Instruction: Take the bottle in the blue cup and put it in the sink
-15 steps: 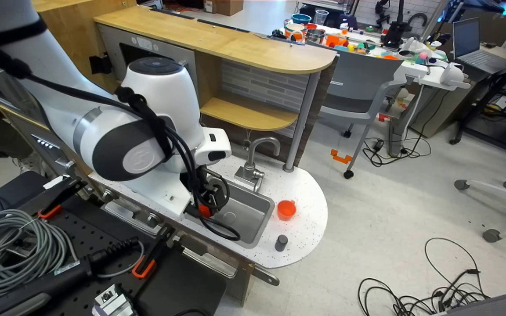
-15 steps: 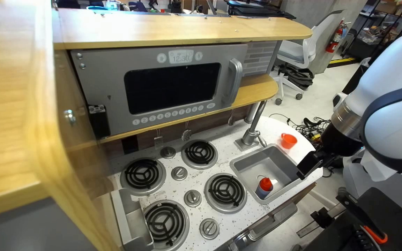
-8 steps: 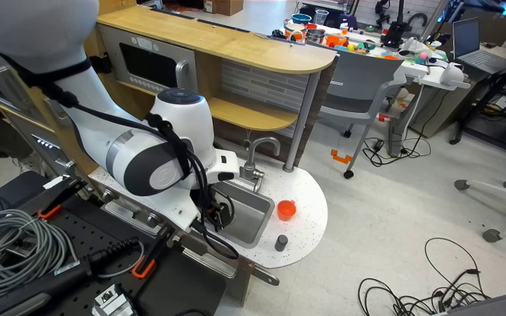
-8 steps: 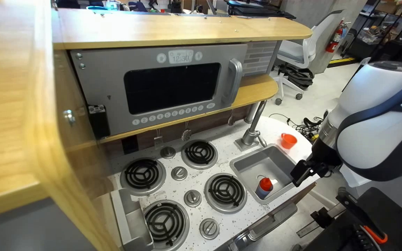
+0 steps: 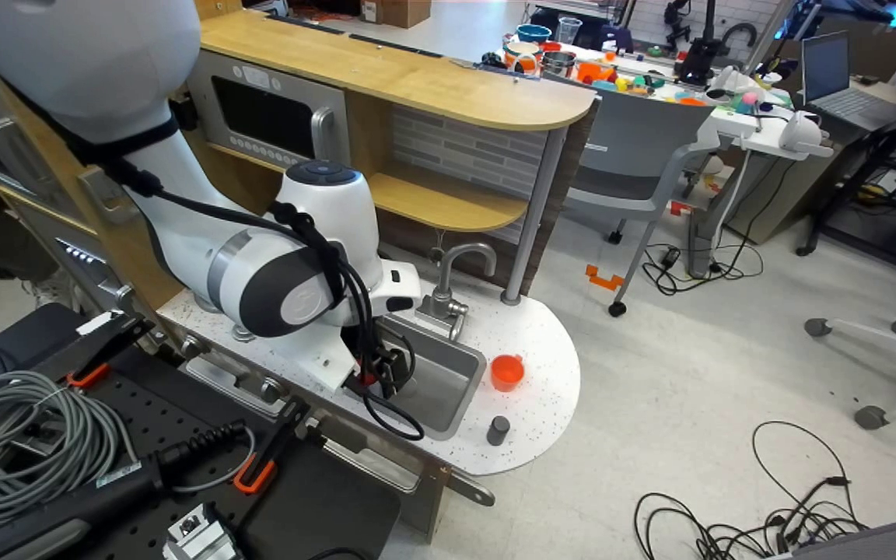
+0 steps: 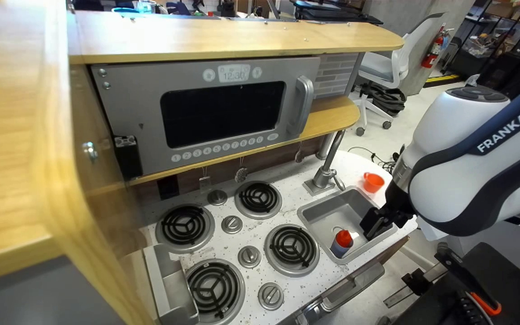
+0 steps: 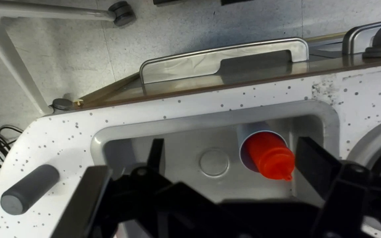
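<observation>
A red bottle (image 7: 273,155) with a pointed tip stands in a blue cup (image 7: 251,127) inside the metal sink (image 7: 210,120). The bottle leans and its top sticks out above the cup's rim. In an exterior view the bottle (image 6: 344,237) and the cup (image 6: 340,250) show near the burner end of the sink (image 6: 327,216). My gripper (image 7: 231,145) is open and empty, pointing into the sink from above. In the wrist view the bottle shows between the fingers, close beside the right one. In an exterior view the gripper (image 6: 370,225) is over the sink's other end, apart from the bottle.
An orange-red cup (image 5: 507,373) and a dark grey cylinder (image 5: 498,430) stand on the white counter beyond the sink. The faucet (image 6: 323,177) rises at the sink's back edge. Several burners (image 6: 291,249) lie beside it. A shelf (image 5: 448,201) hangs above the counter behind the arm.
My gripper has moved down toward the sink. The bottle, cup and other objects have not moved.
</observation>
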Controlling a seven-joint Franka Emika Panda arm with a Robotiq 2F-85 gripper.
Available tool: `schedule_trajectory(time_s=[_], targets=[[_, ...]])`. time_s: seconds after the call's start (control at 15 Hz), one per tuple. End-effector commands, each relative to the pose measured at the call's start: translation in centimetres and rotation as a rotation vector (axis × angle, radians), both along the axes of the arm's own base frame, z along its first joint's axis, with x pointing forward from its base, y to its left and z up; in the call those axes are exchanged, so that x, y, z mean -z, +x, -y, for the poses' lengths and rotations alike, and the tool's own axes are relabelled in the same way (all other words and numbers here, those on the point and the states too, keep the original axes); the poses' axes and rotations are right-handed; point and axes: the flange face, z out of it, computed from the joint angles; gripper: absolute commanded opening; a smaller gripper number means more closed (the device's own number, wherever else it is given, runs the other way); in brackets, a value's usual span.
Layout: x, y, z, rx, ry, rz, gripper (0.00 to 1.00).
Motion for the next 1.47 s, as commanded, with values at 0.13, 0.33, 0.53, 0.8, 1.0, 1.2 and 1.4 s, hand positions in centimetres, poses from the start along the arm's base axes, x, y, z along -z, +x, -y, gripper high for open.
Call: schedule_trajectory(time_s=[0.13, 0.33, 0.53, 0.8, 1.0, 1.2, 1.4], targets=[[1.0, 1.8, -2.6, -0.027, -0.026, -0.005, 1.00], [1.4, 2.1, -4.1, -0.038, -0.027, -0.004, 1.00], [1.9, 2.7, -4.4, -0.055, -0.056, 0.022, 1.00], [2.7, 3.7, -4.1, -0.087, -0.093, 0.023, 1.00], [3.8, 4.1, -3.6, -0.092, -0.104, 0.010, 1.00], [4.9, 4.0, -3.5, -0.103, -0.104, -0.004, 1.00], [5.8, 4.0, -3.7, -0.112, -0.102, -0.016, 1.00]])
